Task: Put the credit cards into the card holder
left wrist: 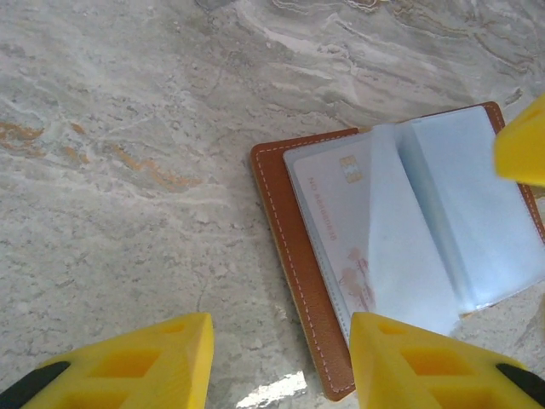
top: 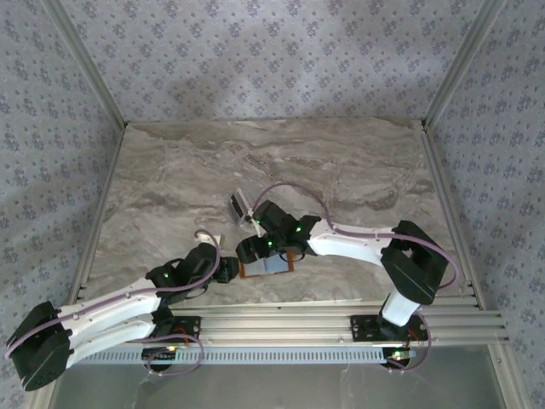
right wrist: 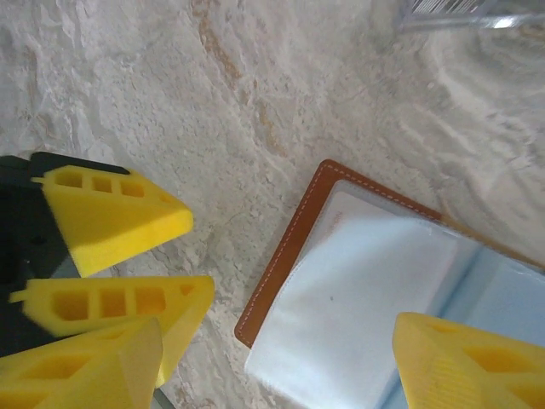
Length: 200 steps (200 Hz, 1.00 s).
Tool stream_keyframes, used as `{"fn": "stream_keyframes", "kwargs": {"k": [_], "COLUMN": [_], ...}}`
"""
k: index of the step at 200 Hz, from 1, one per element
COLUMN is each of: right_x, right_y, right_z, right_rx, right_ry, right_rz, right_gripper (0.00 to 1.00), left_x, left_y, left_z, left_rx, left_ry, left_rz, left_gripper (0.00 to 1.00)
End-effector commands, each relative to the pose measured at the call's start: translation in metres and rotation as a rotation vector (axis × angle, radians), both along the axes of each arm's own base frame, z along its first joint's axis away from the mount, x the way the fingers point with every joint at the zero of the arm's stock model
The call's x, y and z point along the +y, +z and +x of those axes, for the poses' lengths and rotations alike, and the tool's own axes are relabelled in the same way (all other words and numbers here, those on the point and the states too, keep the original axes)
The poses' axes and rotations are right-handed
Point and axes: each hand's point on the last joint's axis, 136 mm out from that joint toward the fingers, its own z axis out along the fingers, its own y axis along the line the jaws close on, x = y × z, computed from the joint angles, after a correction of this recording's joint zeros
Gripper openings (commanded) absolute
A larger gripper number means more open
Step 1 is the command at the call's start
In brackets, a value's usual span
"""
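The card holder [top: 269, 265] lies open and flat near the table's front edge, its brown leather border [left wrist: 289, 247] framing clear blue-grey sleeves. One pale credit card [left wrist: 336, 213], with a chip and reddish print, sits inside the left sleeve. My left gripper [left wrist: 281, 366] is open low over the holder's left edge, with one fingertip [left wrist: 426, 362] over the sleeve and the other over bare table. My right gripper [right wrist: 281, 366] is open above the same page, the holder's brown border [right wrist: 285, 256] showing between its fingers. Both grippers [top: 228, 269] [top: 252, 250] crowd the holder's left side.
The left gripper's two yellow fingers [right wrist: 111, 217] stand just left of the holder in the right wrist view. A right fingertip [left wrist: 524, 145] hangs over the holder's right page. The metal rail [top: 341, 319] runs along the near table edge. Marble tabletop [top: 255, 170] stretches behind.
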Motion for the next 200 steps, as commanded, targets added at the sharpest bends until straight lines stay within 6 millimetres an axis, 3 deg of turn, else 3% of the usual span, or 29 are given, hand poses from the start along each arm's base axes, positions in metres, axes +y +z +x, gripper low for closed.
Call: {"fn": "stream_keyframes", "kwargs": {"k": [1, 44, 75, 95, 129, 144, 149, 200], "right_x": [-0.019, -0.032, -0.025, -0.027, -0.029, -0.028, -0.021, 0.001], "right_y": [0.012, -0.002, -0.009, 0.002, 0.028, 0.028, 0.039, 0.032], "right_z": [0.010, 0.005, 0.006, 0.022, 0.060, 0.076, 0.085, 0.124], "right_rx": [-0.061, -0.046, -0.036, -0.061, -0.153, -0.142, -0.156, -0.122], "right_ry": [-0.047, -0.071, -0.057, -0.081, -0.118, -0.124, -0.122, -0.079], "right_rz": [-0.054, -0.065, -0.046, -0.033, -0.058, -0.076, -0.052, -0.055], "right_gripper": [0.74, 0.75, 0.62, 0.53, 0.55, 0.55, 0.55, 0.58], "left_x": [-0.008, -0.008, -0.008, -0.008, -0.010, -0.013, -0.014, -0.005], "left_y": [0.010, 0.009, 0.009, 0.008, 0.004, 0.003, 0.002, 0.010], "left_z": [0.003, 0.003, 0.004, 0.006, 0.010, 0.012, 0.012, 0.030], "left_rx": [-0.013, -0.014, -0.013, -0.014, -0.011, -0.007, -0.005, -0.007], "left_ry": [-0.013, -0.012, -0.008, 0.000, 0.012, 0.013, 0.014, 0.090], "left_rz": [-0.037, -0.038, -0.037, -0.037, -0.035, -0.042, -0.043, -0.098], "left_gripper": [0.46, 0.47, 0.47, 0.47, 0.50, 0.51, 0.52, 0.55]}}
